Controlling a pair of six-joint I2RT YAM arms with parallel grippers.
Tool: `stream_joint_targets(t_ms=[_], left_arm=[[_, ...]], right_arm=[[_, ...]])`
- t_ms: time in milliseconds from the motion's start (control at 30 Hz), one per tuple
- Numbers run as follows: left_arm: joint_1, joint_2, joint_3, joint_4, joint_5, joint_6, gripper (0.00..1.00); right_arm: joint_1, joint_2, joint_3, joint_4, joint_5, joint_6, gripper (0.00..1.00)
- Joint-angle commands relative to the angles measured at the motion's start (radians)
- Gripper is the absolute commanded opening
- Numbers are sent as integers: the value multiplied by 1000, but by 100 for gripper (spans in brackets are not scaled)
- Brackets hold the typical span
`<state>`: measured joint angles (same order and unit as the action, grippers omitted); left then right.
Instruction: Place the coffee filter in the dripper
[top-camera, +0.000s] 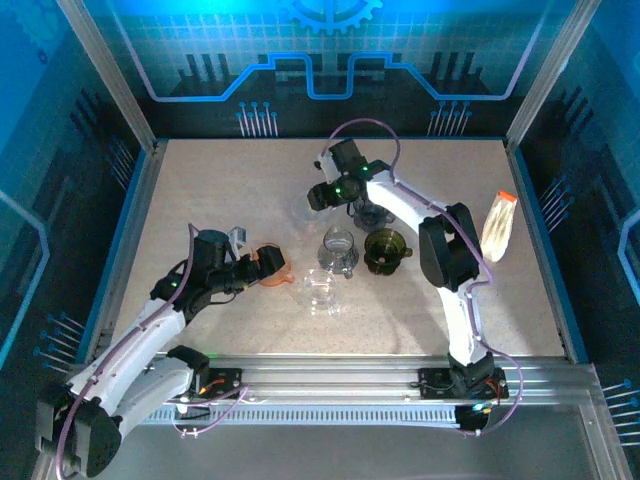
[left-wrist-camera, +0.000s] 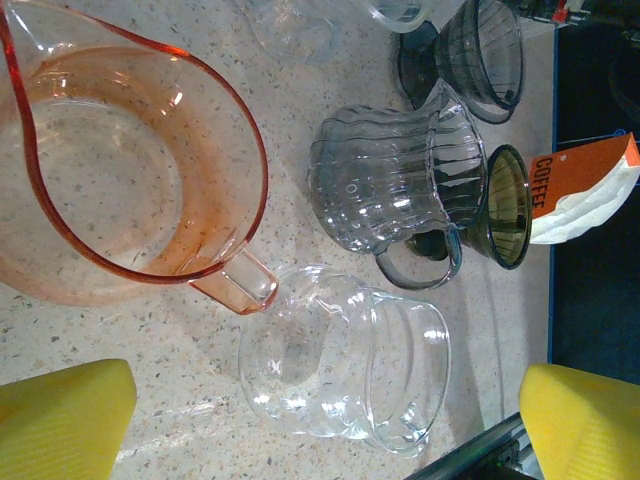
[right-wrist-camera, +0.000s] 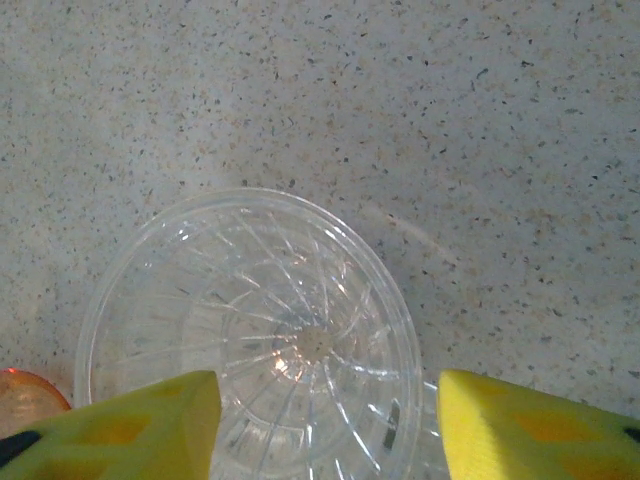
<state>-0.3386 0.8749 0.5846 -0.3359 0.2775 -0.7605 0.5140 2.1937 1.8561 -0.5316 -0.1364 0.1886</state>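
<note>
Two tools empty: left tool (left-wrist-camera: 320, 432) wide open, right tool (right-wrist-camera: 330, 430) half-open astride clear dripper (right-wrist-camera: 250, 330).
Your off-centre pinch could skid it away.

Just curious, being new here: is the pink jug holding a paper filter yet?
Empty: pink jug shows bare see-through walls, no paper inside.

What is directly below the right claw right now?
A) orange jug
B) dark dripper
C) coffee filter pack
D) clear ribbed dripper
D: the right wrist view shows the clear ribbed dripper on the table, framed between the two tips of the right claw.
</note>
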Motion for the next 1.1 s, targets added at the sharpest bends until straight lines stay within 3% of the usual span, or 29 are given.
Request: stream_joint_targets(t_ms=[0,467,667,1067], left_arm=[[-2,-8,-13,-13,-6,-11,99],[-2,-13,-14,-21,-9,-12,99],[-2,-20,-8,-31,-14,-10,99],[-1,-28,11,-53,-28,2,99]], right_arm=[[-3,34,42,-17,-19,3,53],[15,43,60,-15,28,11,13],[15,26,70,-4,10,31,1],[-3,-85,28,39,-21,116,0]])
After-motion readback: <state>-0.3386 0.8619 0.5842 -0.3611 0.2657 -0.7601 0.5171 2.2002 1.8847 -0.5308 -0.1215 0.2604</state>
